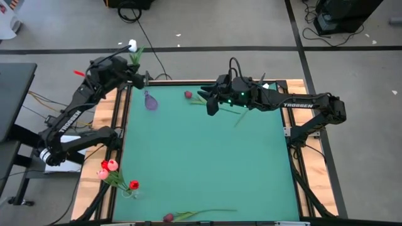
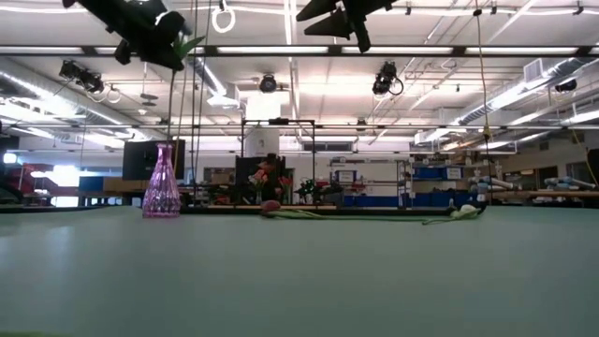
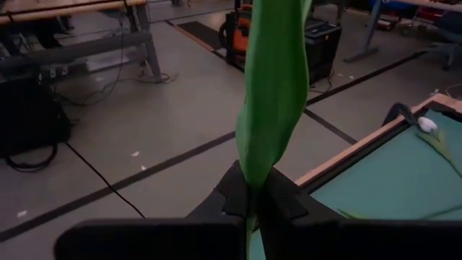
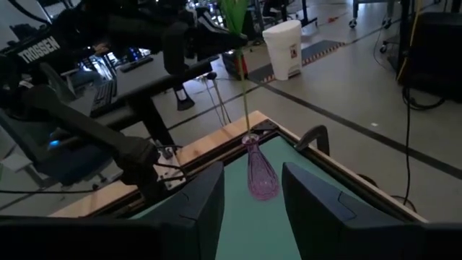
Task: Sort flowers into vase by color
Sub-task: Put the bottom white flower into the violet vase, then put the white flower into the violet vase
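My left gripper [image 1: 139, 79] [image 2: 174, 51] is high above the table's far left corner, shut on a white tulip [image 1: 132, 46] with a broad green leaf [image 3: 274, 87]. Its thin stem [image 4: 245, 101] runs down to the mouth of the purple glass vase [image 1: 151, 100] [image 2: 161, 187] [image 4: 260, 173], which stands on the green mat. My right gripper [image 1: 211, 105] [image 4: 253, 209] hovers open, high over the far middle of the table, facing the vase. A red tulip [image 1: 188, 95] [image 2: 271, 207] lies flat under it. My left gripper [image 3: 253, 209] pinches the white tulip between its two fingers at the stem just below the leaf's base [image 3: 253, 189]. The flower stands upright, head up above the fingers. The stem hangs straight below them, and its lower end [image 4: 247, 133] is at the vase's mouth.
Another white tulip [image 3: 427, 124] [image 2: 465, 212] lies near the table's far right. Pink and red tulips [image 1: 110, 166] stand bunched at the left edge. A dark red one [image 1: 168, 217] lies along the near edge. The mat's middle [image 1: 201, 157] is bare. Wooden rails frame the table.
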You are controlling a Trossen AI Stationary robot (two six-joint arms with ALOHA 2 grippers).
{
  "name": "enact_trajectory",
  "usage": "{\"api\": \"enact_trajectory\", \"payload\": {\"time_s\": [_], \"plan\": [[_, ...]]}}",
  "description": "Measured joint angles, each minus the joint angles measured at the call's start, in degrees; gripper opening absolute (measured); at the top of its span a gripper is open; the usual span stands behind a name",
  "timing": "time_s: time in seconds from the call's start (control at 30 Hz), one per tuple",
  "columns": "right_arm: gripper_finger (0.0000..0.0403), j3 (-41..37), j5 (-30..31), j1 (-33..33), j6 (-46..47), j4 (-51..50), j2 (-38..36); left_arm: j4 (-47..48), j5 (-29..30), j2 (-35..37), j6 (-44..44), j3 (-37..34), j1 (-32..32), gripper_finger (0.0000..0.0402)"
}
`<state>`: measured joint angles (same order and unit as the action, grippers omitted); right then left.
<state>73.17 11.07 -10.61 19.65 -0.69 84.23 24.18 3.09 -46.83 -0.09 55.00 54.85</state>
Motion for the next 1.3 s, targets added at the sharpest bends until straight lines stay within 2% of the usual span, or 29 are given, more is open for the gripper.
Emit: {"api": "enact_trajectory", "payload": {"time_s": [0.27,0.43,0.6,0.77,0.97,1.1,1.17,1.3], "plan": [[0.0150,0.0,-0.3,-0.6,3.4,-3.2,0.0,-1.2,0.0,0.0,-2.0,-2.8,0.0,0.0032],[0.0160,-0.1,-0.4,-3.1,10.4,-16.0,0.1,3.0,0.0,0.0,-2.9,-2.9,0.0,0.0095],[0.0163,-0.1,2.3,-6.5,25.9,-29.2,0.1,10.9,0.1,0.0,-7.7,-2.6,0.0,0.0171],[0.0163,-0.1,2.7,-11.3,35.3,-40.1,0.1,18.3,0.1,0.0,-8.2,0.2,0.0,0.0218],[0.0163,-0.1,-1.5,-18.2,35.0,-45.5,0.1,26.8,0.2,0.0,-8.4,7.4,0.0,0.0231],[0.0162,0.0,-0.5,-23.5,32.1,-48.0,1.0,30.8,0.2,0.0,-8.6,12.9,-0.1,0.0231],[0.0162,-0.4,0.4,-25.8,31.9,-50.0,2.3,31.3,-0.4,0.0,-8.7,15.3,-0.3,0.0231],[0.0162,-1.9,-0.3,-29.5,34.2,-53.6,6.4,27.7,-5.6,1.1,-6.0,18.2,-1.7,0.0231]]}}
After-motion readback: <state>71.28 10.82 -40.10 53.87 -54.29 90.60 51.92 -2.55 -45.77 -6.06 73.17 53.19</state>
